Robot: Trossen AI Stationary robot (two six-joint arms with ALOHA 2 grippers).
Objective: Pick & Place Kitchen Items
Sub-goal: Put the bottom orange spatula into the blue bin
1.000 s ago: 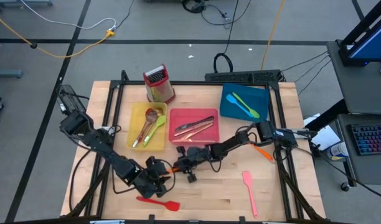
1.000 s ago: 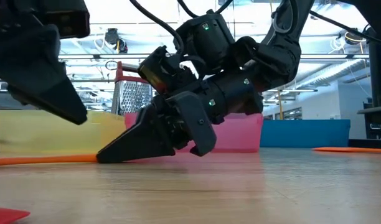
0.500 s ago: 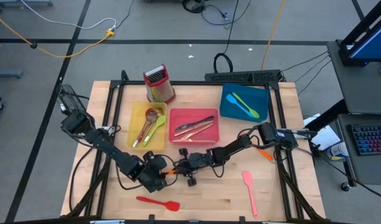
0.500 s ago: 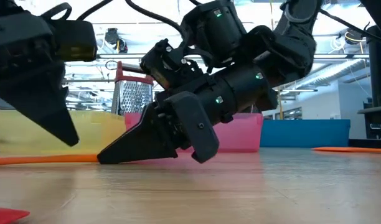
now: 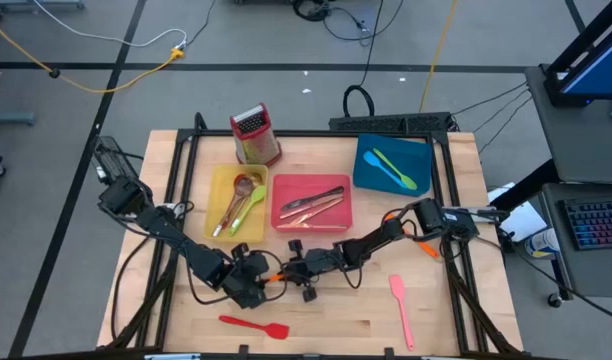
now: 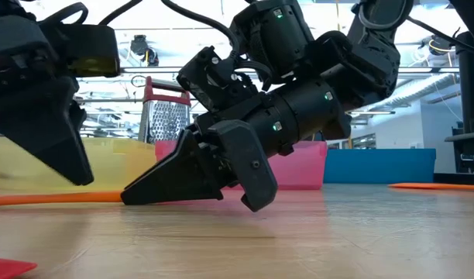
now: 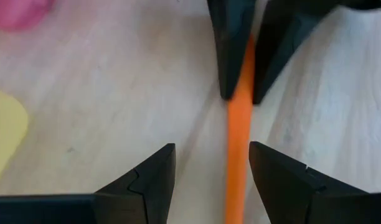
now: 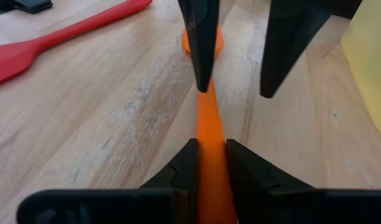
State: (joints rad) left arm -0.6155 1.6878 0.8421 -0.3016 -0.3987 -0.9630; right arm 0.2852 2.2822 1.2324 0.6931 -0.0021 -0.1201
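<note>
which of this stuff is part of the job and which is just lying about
Job:
- orange utensil, gripped by right gripper, left gripper open around it
- red spatula
- pink spatula
- blue and green utensils in blue tray
- cutlery in pink tray
- utensils in yellow tray

Lying about:
- grater
- cables on floor

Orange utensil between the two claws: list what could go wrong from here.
1. The right claw is shut on the orange utensil near one end only, so it may pivot or slip when lifted.
2. The left claw is open astride the same handle; dragging it could snag a finger.
3. The red spatula lies close by and could get bumped.
</note>
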